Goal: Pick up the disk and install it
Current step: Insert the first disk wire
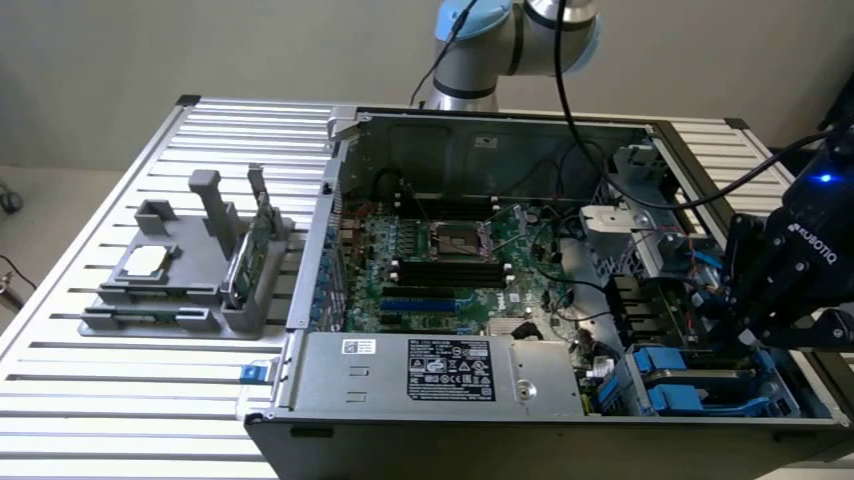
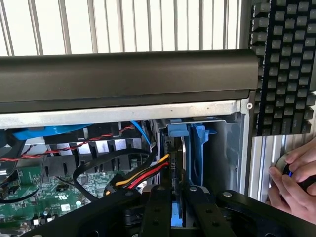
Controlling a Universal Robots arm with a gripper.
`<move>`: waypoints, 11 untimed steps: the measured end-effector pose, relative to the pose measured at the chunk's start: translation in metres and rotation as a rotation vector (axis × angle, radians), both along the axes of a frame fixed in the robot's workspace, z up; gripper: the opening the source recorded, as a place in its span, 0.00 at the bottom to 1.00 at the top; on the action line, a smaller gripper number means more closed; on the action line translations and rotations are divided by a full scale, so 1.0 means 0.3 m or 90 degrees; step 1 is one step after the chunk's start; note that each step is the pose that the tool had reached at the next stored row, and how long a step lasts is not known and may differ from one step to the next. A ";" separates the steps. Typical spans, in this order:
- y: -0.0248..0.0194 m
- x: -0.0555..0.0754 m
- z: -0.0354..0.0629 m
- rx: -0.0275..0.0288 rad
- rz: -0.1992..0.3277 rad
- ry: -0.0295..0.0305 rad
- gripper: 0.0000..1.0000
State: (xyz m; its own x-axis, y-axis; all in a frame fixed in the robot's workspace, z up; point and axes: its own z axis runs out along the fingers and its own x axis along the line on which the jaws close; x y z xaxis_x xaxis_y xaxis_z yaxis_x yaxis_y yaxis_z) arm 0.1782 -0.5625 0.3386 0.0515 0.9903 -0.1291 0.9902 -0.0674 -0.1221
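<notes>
Closest in on the wrist view, the black two-fingered claw is clamped together on the disk, a thin slab seen edge-on with its bright blue plastic carrier peeking out between the fingers. Tight quarters here: the disk stands upright in the drive bay at the corner of the open black computer case, with a blue plastic bay latch just beside it and the grey metal bay wall close on the far side. A bundle of yellow, red and black power wires runs right up to the claw. The green motherboard sits off to one side, well clear.

In the exterior view, the arm's black wrist hangs over the case at the exterior view's right, reaching down into the bay area where more blue carriers sit.

Beyond the case rim, a person's hand rests on the slatted white metal surface beside a black keyboard. Farther off, a grey plastic parts holder stands on the surface, close beside the case.
</notes>
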 end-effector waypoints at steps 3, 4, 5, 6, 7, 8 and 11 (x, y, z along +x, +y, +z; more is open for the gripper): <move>0.003 0.000 -0.004 -0.0004 0.002 0.0000 0.16; 0.004 0.000 -0.004 -0.0007 0.003 0.0000 0.16; 0.006 0.000 -0.005 -0.0008 0.004 0.0000 0.16; 0.007 0.000 -0.005 -0.0010 0.004 0.0000 0.16; 0.008 0.000 -0.006 -0.0010 0.005 0.0000 0.16; 0.008 0.000 -0.007 -0.0010 0.005 0.0000 0.16; 0.008 0.001 -0.006 -0.0013 0.007 0.0000 0.16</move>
State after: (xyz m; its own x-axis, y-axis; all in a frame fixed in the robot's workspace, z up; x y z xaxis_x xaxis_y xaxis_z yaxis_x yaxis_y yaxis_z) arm 0.1784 -0.5600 0.3367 0.0408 0.9905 -0.1312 0.9909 -0.0570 -0.1220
